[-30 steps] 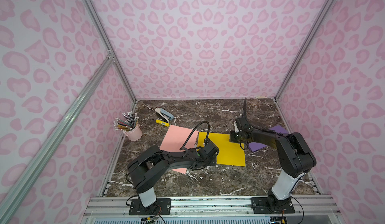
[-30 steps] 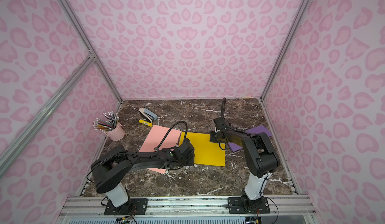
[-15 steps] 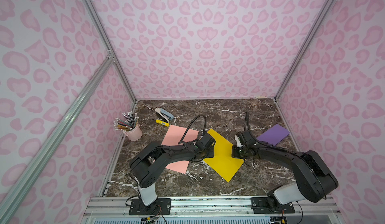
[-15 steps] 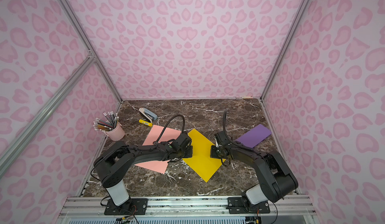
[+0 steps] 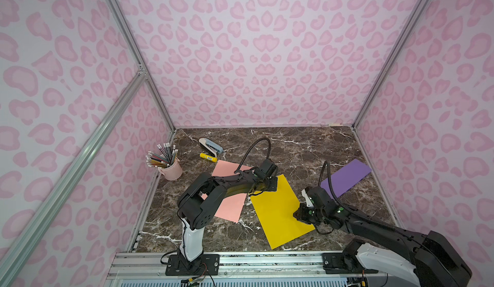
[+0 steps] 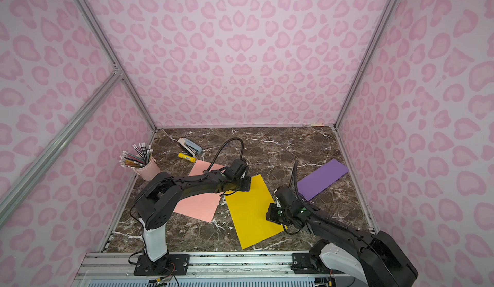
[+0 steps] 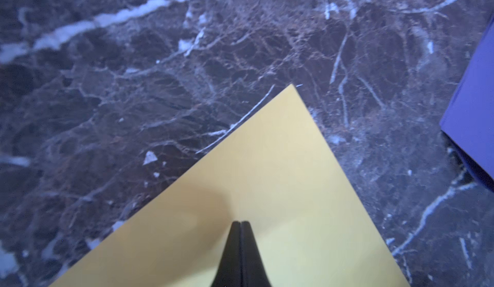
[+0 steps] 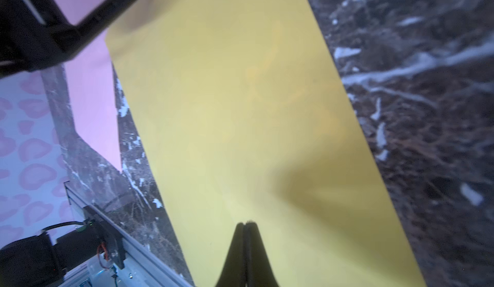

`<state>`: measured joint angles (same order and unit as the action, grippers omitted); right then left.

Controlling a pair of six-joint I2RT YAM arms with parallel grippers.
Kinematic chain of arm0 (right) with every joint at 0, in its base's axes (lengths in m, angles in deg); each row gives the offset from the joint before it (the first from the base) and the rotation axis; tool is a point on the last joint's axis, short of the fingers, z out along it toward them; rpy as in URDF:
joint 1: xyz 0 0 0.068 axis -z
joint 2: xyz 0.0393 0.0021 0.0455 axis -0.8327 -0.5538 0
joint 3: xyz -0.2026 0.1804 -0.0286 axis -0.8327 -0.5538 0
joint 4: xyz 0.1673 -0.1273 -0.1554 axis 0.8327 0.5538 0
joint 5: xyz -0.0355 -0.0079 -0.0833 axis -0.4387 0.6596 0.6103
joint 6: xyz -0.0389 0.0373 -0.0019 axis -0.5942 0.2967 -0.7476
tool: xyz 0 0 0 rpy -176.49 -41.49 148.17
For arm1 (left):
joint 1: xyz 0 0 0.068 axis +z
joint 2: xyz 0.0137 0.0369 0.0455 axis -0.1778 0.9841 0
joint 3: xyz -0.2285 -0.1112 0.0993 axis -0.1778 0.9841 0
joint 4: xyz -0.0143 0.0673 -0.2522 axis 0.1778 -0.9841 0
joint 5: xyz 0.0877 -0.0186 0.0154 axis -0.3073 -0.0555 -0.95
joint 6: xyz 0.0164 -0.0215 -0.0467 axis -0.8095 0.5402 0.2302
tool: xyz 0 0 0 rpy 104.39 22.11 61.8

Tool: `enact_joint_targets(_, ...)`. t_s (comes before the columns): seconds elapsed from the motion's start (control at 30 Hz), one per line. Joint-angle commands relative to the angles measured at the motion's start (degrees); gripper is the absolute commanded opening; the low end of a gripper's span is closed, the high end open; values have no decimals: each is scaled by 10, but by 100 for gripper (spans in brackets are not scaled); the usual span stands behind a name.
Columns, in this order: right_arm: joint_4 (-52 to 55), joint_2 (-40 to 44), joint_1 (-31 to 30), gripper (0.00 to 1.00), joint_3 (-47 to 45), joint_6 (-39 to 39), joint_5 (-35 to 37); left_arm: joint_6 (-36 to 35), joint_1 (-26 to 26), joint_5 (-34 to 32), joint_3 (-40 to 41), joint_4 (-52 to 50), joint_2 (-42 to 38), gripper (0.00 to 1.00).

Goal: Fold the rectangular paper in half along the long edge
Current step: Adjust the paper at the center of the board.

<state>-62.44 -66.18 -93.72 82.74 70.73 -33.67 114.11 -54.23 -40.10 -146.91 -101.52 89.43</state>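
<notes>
The yellow rectangular paper (image 5: 278,213) (image 6: 248,213) lies flat and unfolded on the marble table, its long edges running diagonally from back to front. My left gripper (image 5: 269,187) (image 6: 242,185) is shut, with its tips pressed on the paper's far corner; the left wrist view shows the closed tips (image 7: 240,223) on the yellow paper (image 7: 267,178). My right gripper (image 5: 300,214) (image 6: 271,214) is also shut. It rests on the paper near its right long edge, and its closed tips (image 8: 246,223) lie on the yellow paper (image 8: 240,112). Neither gripper holds anything.
A pink sheet (image 5: 230,205) lies left of the yellow one, partly under my left arm. A purple sheet (image 5: 346,177) lies at the back right. A pink pencil cup (image 5: 171,169), a stapler (image 5: 211,145) and a yellow marker (image 5: 208,157) stand at the back left.
The yellow paper has been swung round from lying crosswise to lying diagonally front to back. My right gripper slid toward the front, my left toward the back. The purple sheet is now uncovered.
</notes>
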Motion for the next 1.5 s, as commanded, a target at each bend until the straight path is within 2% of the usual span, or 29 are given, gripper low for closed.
enact_joint_targets(0.0,2,1,0,0,33,-10,34,-29,1,16,-6,33,-31,4)
enact_joint_targets(0.1,-4,-66,3,0,77,-65,29,-20,0,10,15,36,-85,4)
enact_joint_targets(0.23,-10,-189,-5,0,150,-115,-1,36,-6,-21,114,47,-188,4)
enact_joint_targets(0.43,-46,-308,-12,0,220,-148,-5,109,-26,-55,263,47,-349,4)
enact_joint_targets(0.57,-66,-371,-13,0,247,-146,-11,142,-59,-70,307,39,-421,4)
enact_joint_targets(0.7,-75,-415,-10,0,263,-137,11,162,-71,-80,333,25,-458,4)
enact_joint_targets(0.87,-108,-426,28,0,247,-89,24,165,-75,-74,340,28,-452,4)
enact_joint_targets(1.1,-178,-372,101,0,176,11,18,148,-78,-72,308,37,-402,4)
enact_joint_targets(1.27,-173,-368,100,0,204,19,-12,132,-79,-62,268,64,-337,4)
enact_joint_targets(1.4,-138,-314,101,0,218,7,-11,119,-80,-45,221,95,-267,4)
enact_joint_targets(1.47,-109,-274,110,8,218,-10,2,110,-80,-28,197,112,-231,4)
